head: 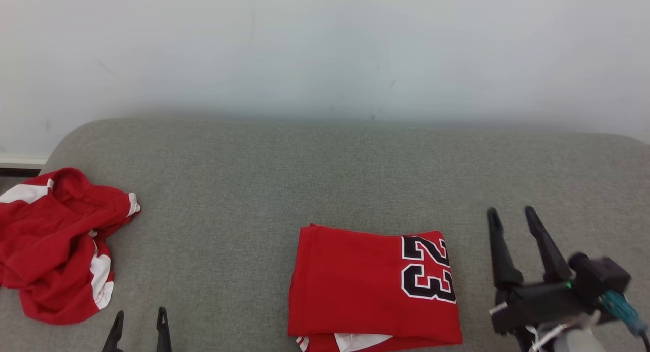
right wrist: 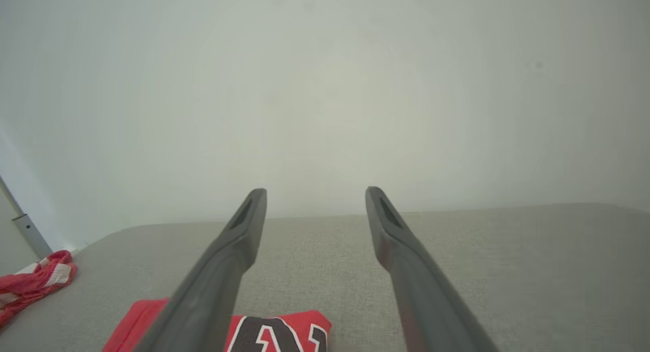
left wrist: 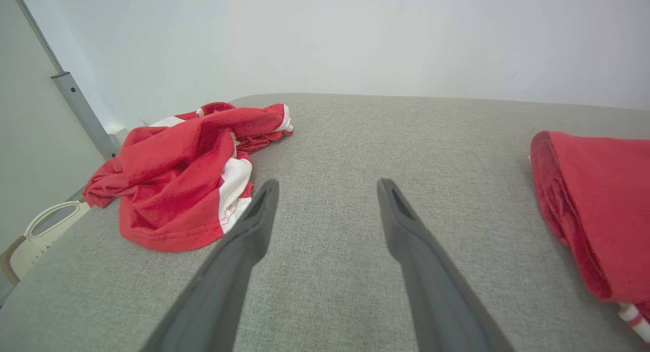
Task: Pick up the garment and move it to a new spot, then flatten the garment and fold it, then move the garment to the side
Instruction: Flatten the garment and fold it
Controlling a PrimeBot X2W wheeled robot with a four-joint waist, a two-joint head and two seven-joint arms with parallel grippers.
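Right fingers: spread wide, nothing between them. They stand just right of the folded garment, apart from it, with the tips pointing toward the wall behind it. The gripper body below them is motion-blurred in the head view. In the right wrist view the same fingers rise over the garment's numbered end, with no cloth between them.

Left fingers: also spread, empty, well to the left of the folded garment on its near side. In the left wrist view these fingers are above bare grey worktop, with the folded garment off to their right.

Folded garment: red, a neat rectangle lying flat on the worktop. It has a black "23" outlined in white at its right end, and a bit of white shows at its near edge.

Far left of the folded garment lies a crumpled red-and-white garment, by the worktop's left edge. Beyond that, further left again, are a grey metal post and a pale plastic object with a handle slot.
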